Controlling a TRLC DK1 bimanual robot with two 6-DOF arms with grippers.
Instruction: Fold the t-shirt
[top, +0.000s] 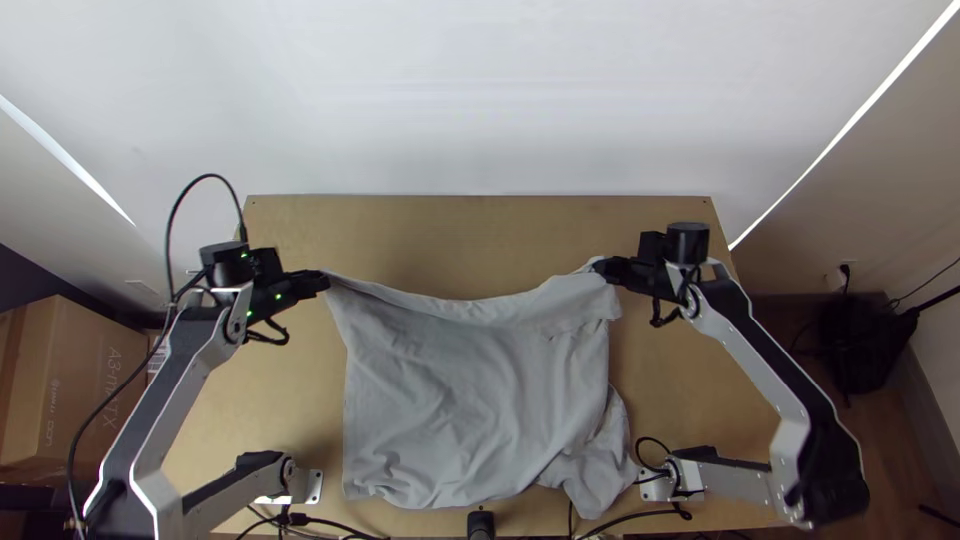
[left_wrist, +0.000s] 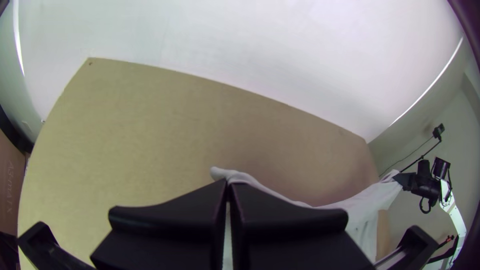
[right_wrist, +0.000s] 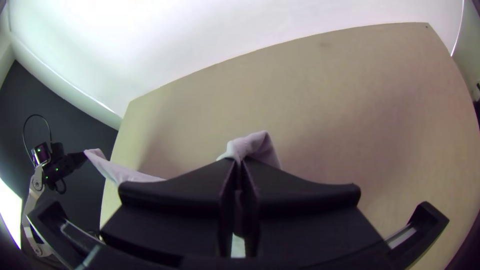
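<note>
T-shirt (top: 470, 390), long axis across the table (top: 470, 235), far corners tight in left and right jaws.

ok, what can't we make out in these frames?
Left wrist view: cloth pinched in the left end effector, covered by its fingers.
Right wrist view: cloth pinched in the right end effector, likewise.
Top view: underside of the t-shirt and its layer count, hidden by its upper surface.
Top view: elbow of the left arm, cut off at the lower left edge.

The light grey, wrinkled fabric t-shirt (top: 470, 380) hangs raised at its two far corners, its bunched near side low over the light wooden table (top: 480, 235).
</note>
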